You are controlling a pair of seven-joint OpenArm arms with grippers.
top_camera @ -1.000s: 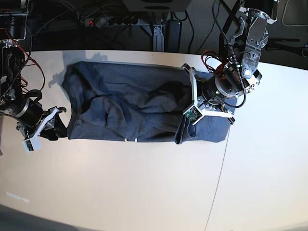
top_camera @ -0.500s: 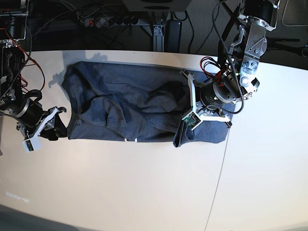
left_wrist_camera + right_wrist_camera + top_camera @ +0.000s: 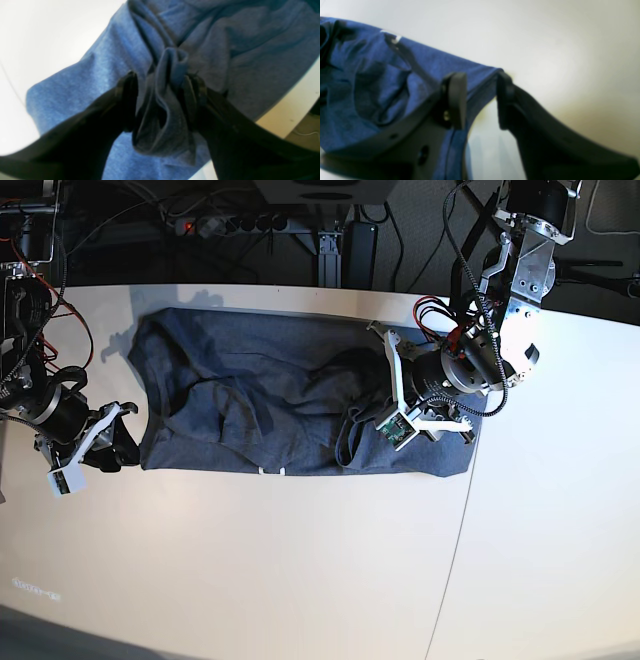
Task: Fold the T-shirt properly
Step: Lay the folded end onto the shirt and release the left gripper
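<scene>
The blue-grey T-shirt (image 3: pixel 260 395) lies rumpled across the far half of the white table (image 3: pixel 300 560). My left gripper (image 3: pixel 362 412) is over its right part, where a fold of cloth stands up. In the left wrist view the left gripper (image 3: pixel 161 100) has its jaws apart, and a bunched fold of the T-shirt (image 3: pixel 100 75) sits loosely between them. My right gripper (image 3: pixel 128 448) hovers at the shirt's near left corner. The right wrist view shows the right gripper (image 3: pixel 480 100) open, with the hem corner of the T-shirt (image 3: pixel 370 75) lying on the table below its fingers.
A seam (image 3: pixel 455 550) runs down the table's right part. Behind the far edge hang cables and a power strip (image 3: pixel 235 223). The left arm's column (image 3: pixel 525 250) rises at the back right, and red wires (image 3: pixel 70 320) trail at the far left.
My left gripper has carried the shirt's right-hand fold leftward toward the middle, and its jaws have opened. The right gripper has not moved.
</scene>
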